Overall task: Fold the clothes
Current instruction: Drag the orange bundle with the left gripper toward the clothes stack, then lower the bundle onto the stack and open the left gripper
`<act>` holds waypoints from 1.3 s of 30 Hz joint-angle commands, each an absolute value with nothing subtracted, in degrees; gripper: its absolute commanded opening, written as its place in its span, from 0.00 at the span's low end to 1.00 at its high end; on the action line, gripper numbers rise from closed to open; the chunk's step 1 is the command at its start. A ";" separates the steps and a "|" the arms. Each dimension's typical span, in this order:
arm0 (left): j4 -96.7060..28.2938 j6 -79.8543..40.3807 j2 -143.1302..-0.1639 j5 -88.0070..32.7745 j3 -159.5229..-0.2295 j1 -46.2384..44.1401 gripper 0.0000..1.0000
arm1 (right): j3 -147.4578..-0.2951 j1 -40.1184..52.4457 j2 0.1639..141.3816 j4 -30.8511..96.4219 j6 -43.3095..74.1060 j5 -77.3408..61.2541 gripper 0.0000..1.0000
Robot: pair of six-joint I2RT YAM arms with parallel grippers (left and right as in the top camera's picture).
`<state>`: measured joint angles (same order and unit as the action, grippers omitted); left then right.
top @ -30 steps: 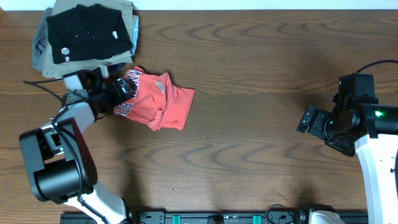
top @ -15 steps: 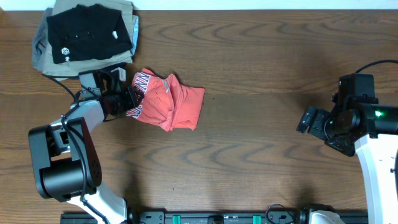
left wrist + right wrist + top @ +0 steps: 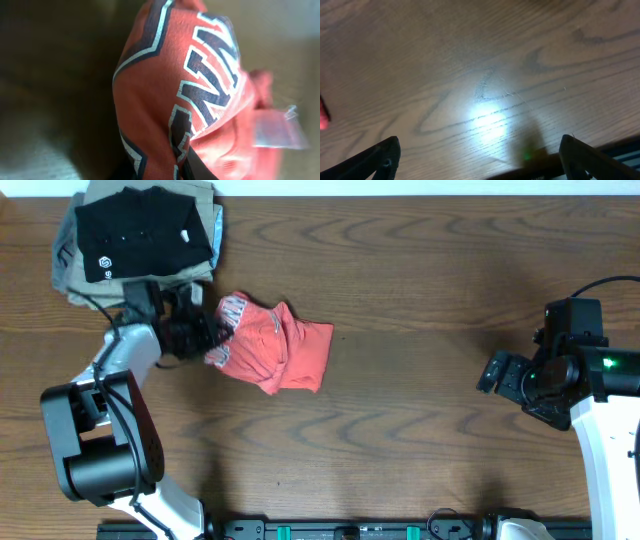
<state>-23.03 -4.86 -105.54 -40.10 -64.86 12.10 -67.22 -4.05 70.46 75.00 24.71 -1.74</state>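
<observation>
As I watched remotely, left gripper (image 3: 205, 338) sat clamped on the lettered left edge of the crumpled coral-red T-shirt (image 3: 282, 356), shirt lay left of table (image 3: 420, 290) centre, right gripper (image 3: 494, 372) stood well apart, jaws spread wide.

1. The left gripper (image 3: 208, 340) is wide open one second ago; now its jaws are closed on the left edge of the coral-red T-shirt (image 3: 285, 350).
2. The T-shirt now lies further to the right on the table (image 3: 420, 290), and its right edge has shifted that way.
3. The shirt looks more bunched at its left side, where less of the lettering shows.
4. The left arm's wrist has shifted slightly to the right and is still just beside the stack of folded garments (image 3: 140, 235).
</observation>
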 commanded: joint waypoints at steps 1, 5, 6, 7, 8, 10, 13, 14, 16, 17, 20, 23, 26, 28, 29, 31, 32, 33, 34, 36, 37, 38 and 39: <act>-26.57 -4.91 -103.07 -40.93 -73.87 11.11 0.11 | -67.70 -4.43 70.52 74.39 23.70 -1.98 0.99; -28.67 -4.93 -103.07 -40.88 -81.23 10.07 0.11 | -67.70 -4.43 70.52 74.17 23.68 -1.98 0.99; -28.69 -4.93 -103.07 -40.66 -82.78 9.91 0.11 | -67.70 -4.43 70.52 74.17 23.68 -1.98 0.99; -28.67 -4.93 -103.07 -40.40 -84.03 9.87 0.11 | -67.70 -4.43 70.52 74.19 23.66 -1.98 0.99; -28.62 -4.93 -103.07 -39.77 -85.25 9.87 0.10 | -67.70 -4.43 70.52 74.19 23.64 -1.98 0.99; -28.60 -4.91 -103.07 -38.30 -87.35 9.87 0.10 | -67.70 -4.43 70.52 74.19 23.46 -1.98 0.99; -27.07 -3.14 -103.07 -37.91 -88.88 9.87 0.10 | -67.70 -4.43 70.52 74.17 23.46 -1.98 0.99; -26.22 -2.98 -103.07 -37.78 -89.06 9.87 0.10 | -67.70 -4.43 70.52 74.17 23.46 -1.98 0.99; -24.40 -3.03 -103.07 -36.16 -89.06 9.87 0.10 | -67.70 -4.43 70.52 74.19 23.49 -1.98 0.99; -23.59 -3.03 -103.09 -34.70 -89.06 9.87 0.10 | -67.70 -4.43 70.52 74.24 23.49 -1.98 0.99; -20.91 -2.98 -103.09 -30.48 -89.06 9.87 0.10 | -67.70 -4.43 70.52 74.56 23.49 -1.98 0.99; -17.02 -2.13 -103.09 -27.75 -89.06 9.89 0.10 | -67.70 -4.43 70.52 74.87 23.49 -1.98 0.99; -13.47 -2.13 -103.09 -25.56 -89.06 9.89 0.10 | -67.70 -4.43 70.52 75.24 23.51 -1.98 0.99; -11.53 -2.15 -103.09 -24.32 -89.06 9.89 0.10 | -67.70 -4.43 70.52 75.48 23.51 -1.98 0.99; -10.61 -2.15 -103.13 -23.40 -89.06 9.89 0.10 | -67.70 -4.43 70.52 75.61 23.51 -1.98 0.99; -9.19 -2.17 -103.33 -22.06 -89.06 9.89 0.10 | -67.70 -4.43 70.52 75.75 23.51 -1.98 0.99; -8.36 -2.17 -103.48 -21.21 -89.06 9.89 0.10 | -67.70 -4.43 70.52 75.85 23.51 -1.98 0.99; -7.90 -2.17 -103.63 -20.73 -89.06 9.89 0.10 | -67.70 -4.43 70.52 75.88 23.51 -1.98 0.99; -7.33 -2.24 -103.70 -20.03 -89.06 9.89 0.10 | -67.70 -4.43 70.52 75.92 23.51 -1.98 0.99; -6.63 -2.59 -103.74 -18.87 -89.06 9.89 0.10 | -67.70 -4.43 70.52 76.05 23.53 -2.00 0.99; -6.22 -3.25 -103.74 -18.28 -89.06 9.89 0.10 | -67.70 -4.43 70.52 76.09 23.53 -2.00 0.99; -5.61 -3.86 -103.74 -18.35 -89.06 9.93 0.10 | -67.70 -4.43 70.52 76.12 23.51 -2.00 0.99; -4.99 -5.02 -103.74 -18.35 -89.06 9.93 0.10 | -67.70 -4.43 70.52 76.09 23.53 -2.00 0.99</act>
